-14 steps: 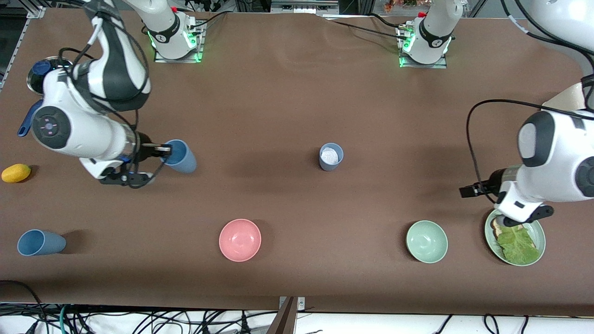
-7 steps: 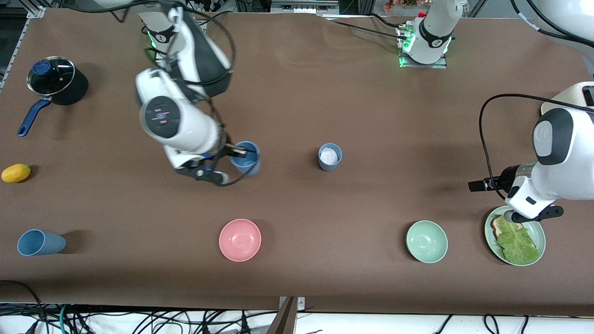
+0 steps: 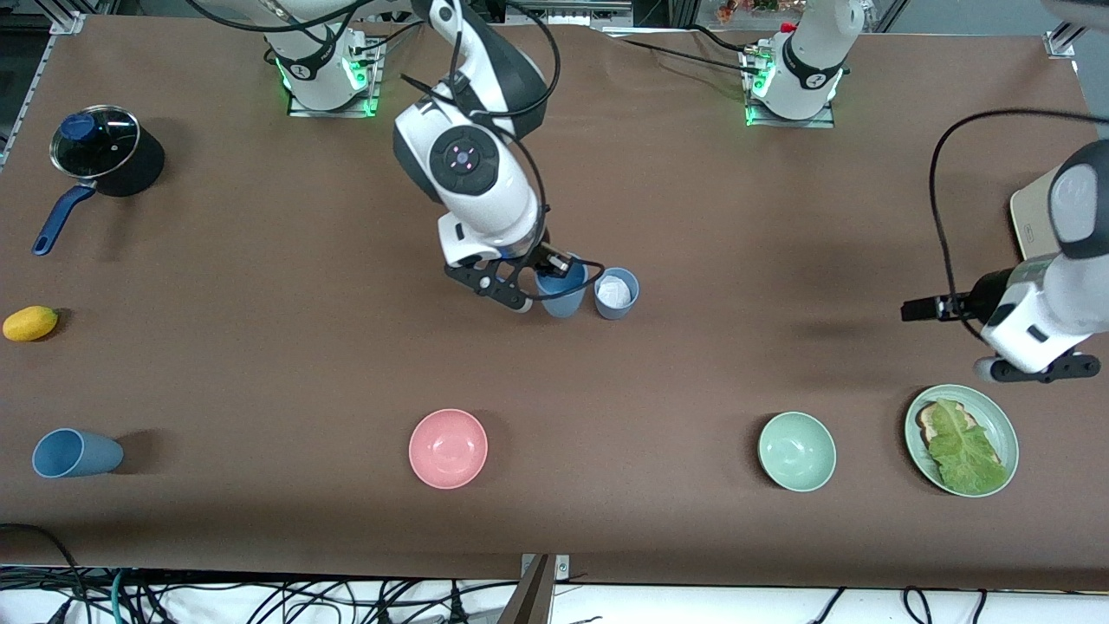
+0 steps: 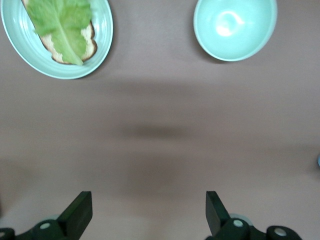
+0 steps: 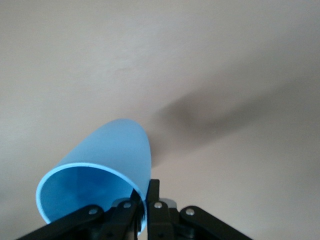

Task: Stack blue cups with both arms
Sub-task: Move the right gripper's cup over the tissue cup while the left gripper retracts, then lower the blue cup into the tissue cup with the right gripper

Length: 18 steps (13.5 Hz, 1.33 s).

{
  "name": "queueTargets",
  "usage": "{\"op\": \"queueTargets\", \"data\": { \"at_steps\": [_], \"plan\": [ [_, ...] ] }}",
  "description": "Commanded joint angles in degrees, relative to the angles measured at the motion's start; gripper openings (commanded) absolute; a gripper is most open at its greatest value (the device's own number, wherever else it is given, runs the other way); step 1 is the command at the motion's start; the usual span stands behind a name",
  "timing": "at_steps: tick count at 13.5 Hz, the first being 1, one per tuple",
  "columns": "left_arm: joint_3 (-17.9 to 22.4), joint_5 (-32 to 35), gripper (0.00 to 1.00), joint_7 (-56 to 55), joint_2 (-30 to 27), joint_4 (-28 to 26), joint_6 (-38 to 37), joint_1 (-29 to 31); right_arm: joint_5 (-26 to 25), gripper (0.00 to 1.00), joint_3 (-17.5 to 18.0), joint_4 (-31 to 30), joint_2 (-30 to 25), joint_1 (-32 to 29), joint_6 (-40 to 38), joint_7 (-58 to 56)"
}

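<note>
My right gripper (image 3: pixel 554 267) is shut on the rim of the mid-blue cup (image 3: pixel 561 293). It holds the cup upright well above the table, close beside the slate-blue cup (image 3: pixel 617 293). The slate-blue cup stands on the table's middle and shows a pale whitish inside. In the right wrist view the held cup (image 5: pixel 100 170) has its rim pinched between my right gripper's (image 5: pixel 145 200) fingers. My left gripper (image 3: pixel 920 308) is open and empty over bare table at the left arm's end. In the left wrist view it (image 4: pixel 147 220) shows only tabletop between its fingers.
A third blue cup (image 3: pixel 74 453) lies on its side near the front at the right arm's end. A pink bowl (image 3: pixel 448 448), a mint bowl (image 3: pixel 796 451) and a green plate of toast and lettuce (image 3: pixel 1003 433) stand along the front. A lidded pot (image 3: pixel 95 143) and a yellow fruit (image 3: pixel 30 322) are at the right arm's end.
My right arm has carried the mid-blue cup from the right arm's end to just beside the slate-blue cup. My left gripper has risen away from the lettuce plate.
</note>
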Motion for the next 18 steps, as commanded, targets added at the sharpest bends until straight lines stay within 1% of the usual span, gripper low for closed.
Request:
{"op": "queueTargets", "data": {
  "at_steps": [1,3,4,6,9,11,18],
  "plan": [
    [-0.31,0.26,1.0,4.21,-7.32,-5.4,0.14,0.31,0.89,0.0,-0.62,3.2,1.91,2.75,3.44,5.92],
    [-0.31,0.34,1.0,5.69,-8.91,-5.59,0.14,0.32,0.89,0.0,-0.62,3.3,3.05,4.68,6.51,9.87],
    [-0.31,0.26,1.0,5.96,-9.0,-5.5,0.23,0.14,0.8,0.0,-0.62,3.3,3.66,5.3,6.79,11.02],
    [-0.48,1.13,1.0,6.57,-9.26,-5.67,-1.43,-0.12,0.8,0.0,-0.62,3.3,4.45,5.75,6.71,11.91],
    [-0.75,1.22,1.0,7.28,-9.44,-5.41,-1.44,0.31,0.71,0.0,-0.62,3.3,4.98,6.63,6.79,12.35],
    [-0.75,1.22,1.0,7.2,-9.35,-5.24,-1.35,0.23,0.72,0.0,-0.62,3.21,5.25,7.24,6.79,14.62],
    [-0.83,1.13,1.0,7.2,-8.83,-5.59,-1.35,0.05,0.98,0.0,-0.62,2.5,5.34,7.51,6.18,14.81]
  ]
}}
